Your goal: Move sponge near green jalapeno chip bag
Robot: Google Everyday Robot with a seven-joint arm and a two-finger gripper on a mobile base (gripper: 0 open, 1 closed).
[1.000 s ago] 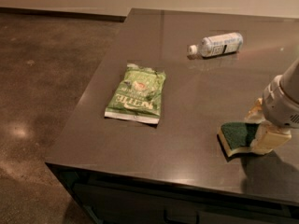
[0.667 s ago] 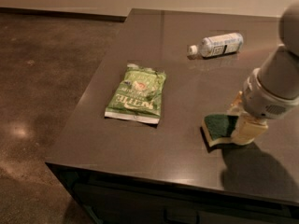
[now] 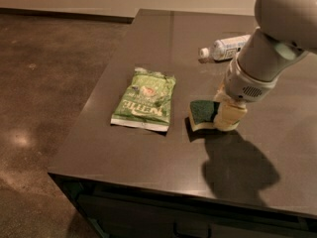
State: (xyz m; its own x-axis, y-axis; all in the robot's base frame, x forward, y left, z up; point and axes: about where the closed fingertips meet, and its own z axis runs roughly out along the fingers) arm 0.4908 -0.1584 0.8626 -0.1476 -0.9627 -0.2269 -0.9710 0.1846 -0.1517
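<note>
The sponge (image 3: 202, 114), dark green on top over pale yellow foam, is held just above the dark table (image 3: 148, 157). My gripper (image 3: 225, 112) is shut on the sponge's right end, its pale fingers (image 3: 229, 117) pointing down. The green jalapeno chip bag (image 3: 145, 99) lies flat to the left of the sponge, a short gap between them. The arm comes in from the upper right and hides part of the table behind it.
A clear plastic bottle (image 3: 224, 47) with a white label lies on its side at the back of the table, partly behind the arm. The table's left edge and front edge drop off to a brown floor (image 3: 44, 83).
My gripper has carried the sponge leftwards across the table, from near the right edge to a spot close beside the chip bag. The bag and the bottle have not moved.
</note>
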